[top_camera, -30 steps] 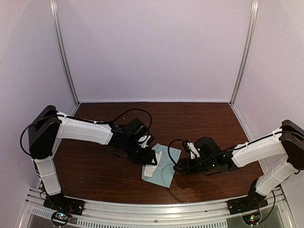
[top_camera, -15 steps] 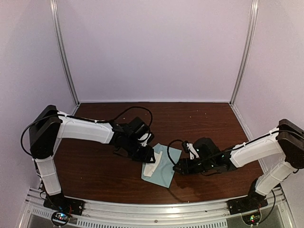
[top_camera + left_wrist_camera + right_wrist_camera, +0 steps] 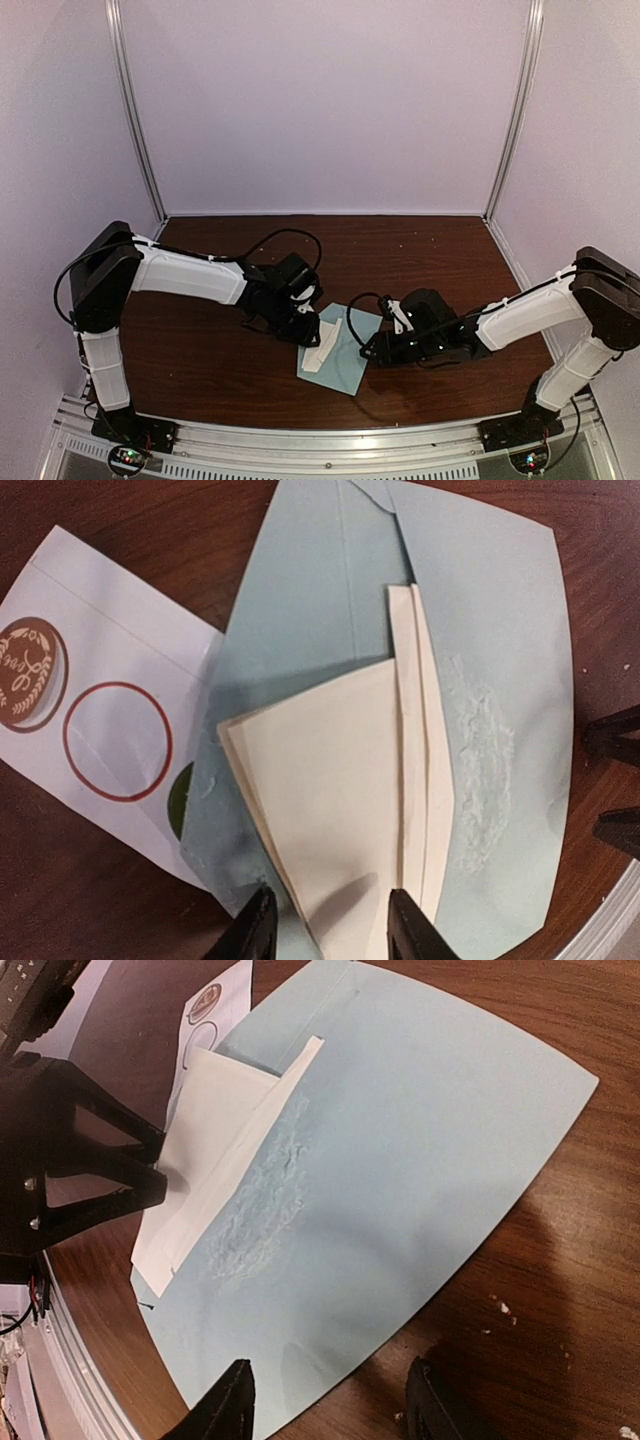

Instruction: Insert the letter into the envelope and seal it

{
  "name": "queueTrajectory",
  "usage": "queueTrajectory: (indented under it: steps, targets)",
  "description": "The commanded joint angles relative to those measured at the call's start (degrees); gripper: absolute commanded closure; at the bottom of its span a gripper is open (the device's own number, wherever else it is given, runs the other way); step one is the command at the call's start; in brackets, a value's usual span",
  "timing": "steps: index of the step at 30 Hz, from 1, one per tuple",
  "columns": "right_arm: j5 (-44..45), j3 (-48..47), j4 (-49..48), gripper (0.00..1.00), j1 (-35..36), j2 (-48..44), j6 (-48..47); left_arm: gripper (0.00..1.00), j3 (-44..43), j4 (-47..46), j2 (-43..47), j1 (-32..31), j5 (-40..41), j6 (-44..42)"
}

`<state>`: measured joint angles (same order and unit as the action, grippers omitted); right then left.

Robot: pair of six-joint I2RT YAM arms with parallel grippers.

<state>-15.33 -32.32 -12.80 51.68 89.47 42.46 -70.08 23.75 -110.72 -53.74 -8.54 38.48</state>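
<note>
Left tool [image 3: 325, 925] astride letter [image 3: 330, 770] on envelope [image 3: 500, 630]

The dark brown wooden table [image 3: 430, 260] carries a pale teal-blue rectangular paper envelope [image 3: 345, 372], which lies flat near the front edge, about in the middle. A white rectangular sticker sheet [image 3: 100, 680] also lies on the wood, with one edge tucked under the envelope; it shows one round brown sticker and one red circle. Some small pale crumbs [image 3: 500, 1305] are scattered just beside the envelope
</note>
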Motion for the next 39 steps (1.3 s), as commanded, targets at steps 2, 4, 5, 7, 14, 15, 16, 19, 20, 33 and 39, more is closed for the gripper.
queueTrajectory:
  steps: [2, 4, 5, 7, 14, 15, 16, 19, 20, 33, 39]
  targets:
    - [1.59, -1.30, -0.73, 0.48, 0.34, 1.55, 0.56, 0.61, -1.89, 0.93, -0.60, -0.23, 3.79, -1.80]
    - [1.52, -1.46, -0.74, 0.48, 0.33, 1.95, 0.69, 0.60, -1.82, 0.86, -0.69, -0.22, 4.34, -2.15]
    - [1.53, -1.50, -0.74, 0.48, 0.35, 2.02, 0.64, 0.60, -1.89, 0.87, -0.84, -0.23, 4.42, -2.17]
    - [1.49, -1.70, -0.74, 0.48, 0.27, 2.25, 0.61, 0.61, -1.90, 0.33, -1.23, -0.23, 3.80, -2.33]
    - [1.37, -2.51, -0.73, 0.49, 0.28, 3.37, 0.54, 0.75, -2.23, -1.55, -2.25, -0.23, 1.89, -2.42]
    - [1.36, -2.57, -0.69, 0.50, 0.32, 3.50, 0.60, 0.77, -2.32, -1.59, -2.42, -0.22, 1.87, -2.48]
    - [1.31, -2.60, -0.75, 0.50, 0.32, 3.68, 0.61, 0.80, -2.34, -1.61, -2.54, -0.23, 1.70, -2.57]
    - [1.29, -2.64, -0.98, 0.51, 0.29, 4.02, 0.69, 0.84, -2.25, -1.73, -2.88, -0.23, 1.46, -2.75]
    - [1.27, -2.71, -0.94, 0.51, 0.34, 4.16, 0.70, 0.86, -2.21, -1.78, -2.99, -0.23, 1.42, -2.83]
    - [1.34, -4.50, -0.26, 0.52, 0.26, 5.90, -0.02, 0.96, -1.90, -4.05, -4.06, -0.30, -2.34, -3.59]
    - [1.29, -4.81, -0.25, 0.52, 0.27, 6.33, -0.07, 0.96, -1.57, -5.20, -4.42, -0.40, -3.96, -3.41]
